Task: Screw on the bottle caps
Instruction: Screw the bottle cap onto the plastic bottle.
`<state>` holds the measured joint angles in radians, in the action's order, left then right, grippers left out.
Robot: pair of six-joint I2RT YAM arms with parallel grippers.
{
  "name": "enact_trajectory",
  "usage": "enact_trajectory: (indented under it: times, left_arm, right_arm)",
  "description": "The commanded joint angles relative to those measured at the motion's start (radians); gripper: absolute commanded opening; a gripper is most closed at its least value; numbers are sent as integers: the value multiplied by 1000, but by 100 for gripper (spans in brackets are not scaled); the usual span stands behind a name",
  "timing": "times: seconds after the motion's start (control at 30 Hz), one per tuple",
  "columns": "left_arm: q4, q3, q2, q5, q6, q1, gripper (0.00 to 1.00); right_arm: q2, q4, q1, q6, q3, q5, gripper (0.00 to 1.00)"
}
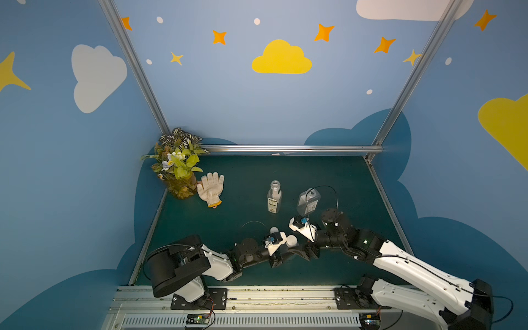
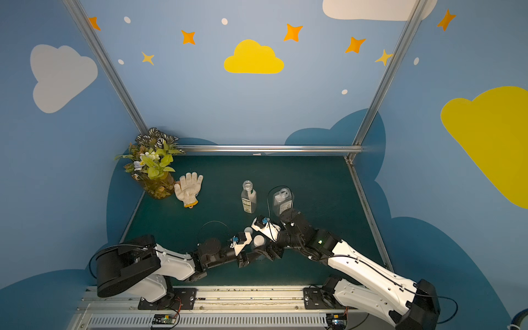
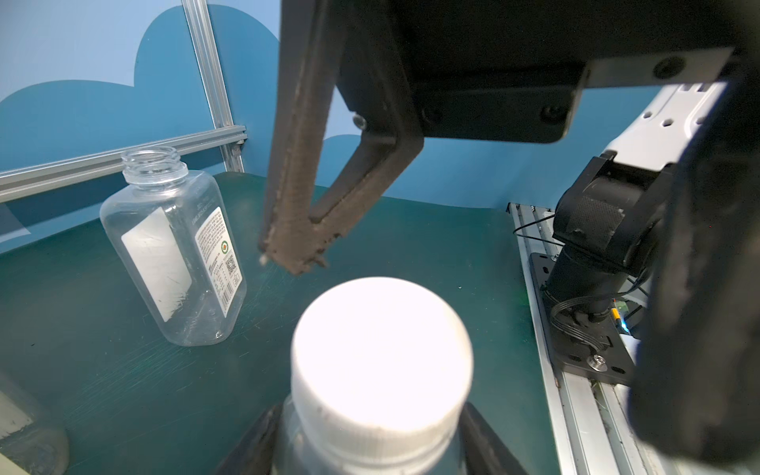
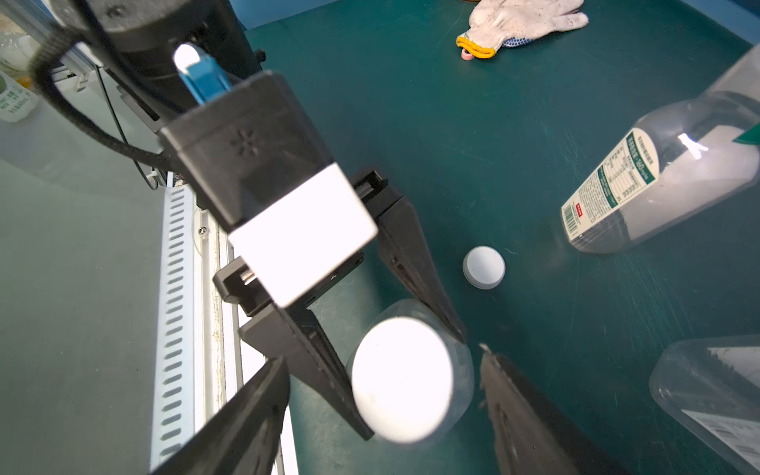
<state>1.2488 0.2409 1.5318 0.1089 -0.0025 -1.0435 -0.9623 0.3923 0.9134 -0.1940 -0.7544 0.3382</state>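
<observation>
Clamping of round bottle (image 4: 464, 372) by left gripper (image 3: 370, 448) appears firm. Right gripper (image 4: 382, 357), jaws apart, straddles white cap (image 4: 401, 378); close squarely on its rim, then twist level.

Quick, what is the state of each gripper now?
Left gripper: closed on the round bottle.
Right gripper: open, jaws standing either side of the white cap on that bottle.

Both arms reach inward, wrists almost meeting. My left arm (image 1: 217, 263) lies low, left gripper (image 1: 289, 252) clamped on the round bottle (image 4: 462, 370). My right arm (image 1: 414, 265) angles down over it, right gripper (image 4: 382, 357) fingers (image 4: 526, 411) spread wide.
</observation>
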Motion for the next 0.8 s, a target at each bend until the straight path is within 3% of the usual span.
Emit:
enact_trajectory:
  times: [0.0, 0.3, 0.77]
  left_arm:
    - [-19, -9, 18, 14, 15, -1, 24]
    - [-20, -11, 21, 11, 16, -1, 24]
    - [-20, -12, 24, 8, 18, -1, 24]
  right_arm:
    - [-27, -10, 8, -47, -12, 30, 76]
    - [-49, -26, 28, -58, -22, -26, 60]
    - [-49, -51, 70, -64, -20, -76, 52]
